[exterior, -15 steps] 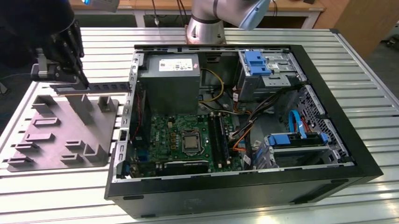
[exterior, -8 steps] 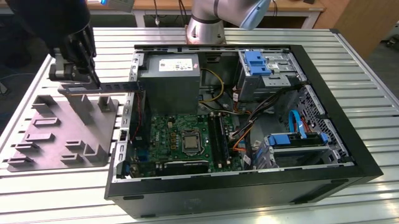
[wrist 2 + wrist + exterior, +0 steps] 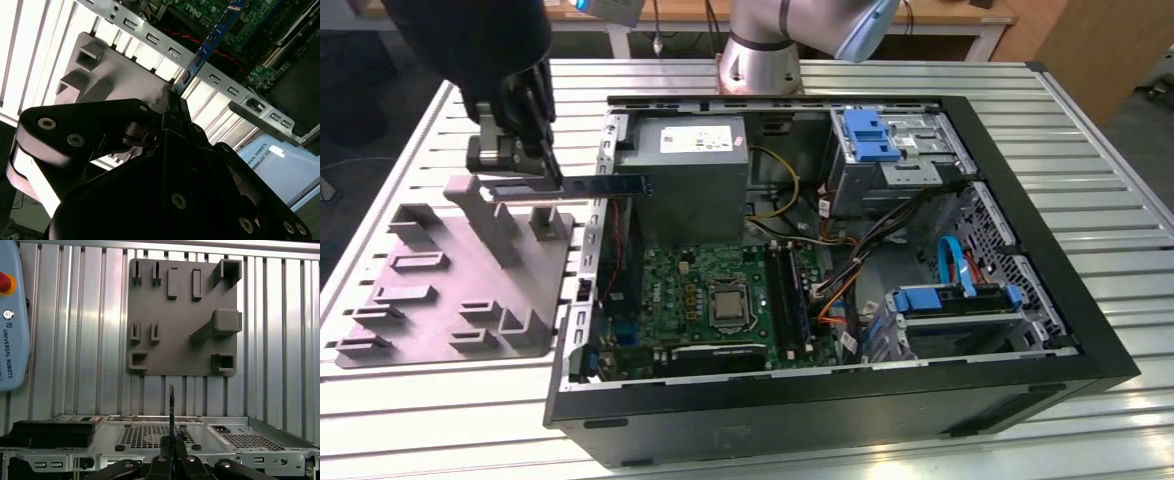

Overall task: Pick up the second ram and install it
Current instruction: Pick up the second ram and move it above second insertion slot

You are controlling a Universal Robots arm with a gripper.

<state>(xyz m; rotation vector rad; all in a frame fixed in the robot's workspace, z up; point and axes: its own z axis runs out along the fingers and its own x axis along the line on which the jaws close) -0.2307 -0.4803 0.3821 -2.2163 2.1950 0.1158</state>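
Pincer (image 3: 550, 178) holds the second ram (image 3: 607, 185) over the open computer case's (image 3: 827, 405) rim.

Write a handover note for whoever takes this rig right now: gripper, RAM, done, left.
Gripper: shut on the second ram, gripping it near the middle.
Ram: held level in the air between the grey fixture tray and the open PC case, one end toward the case.
Done: ram is picked up.
Left: not yet seated in the motherboard slots.

End of second ram (image 3: 211, 42) likely hidden
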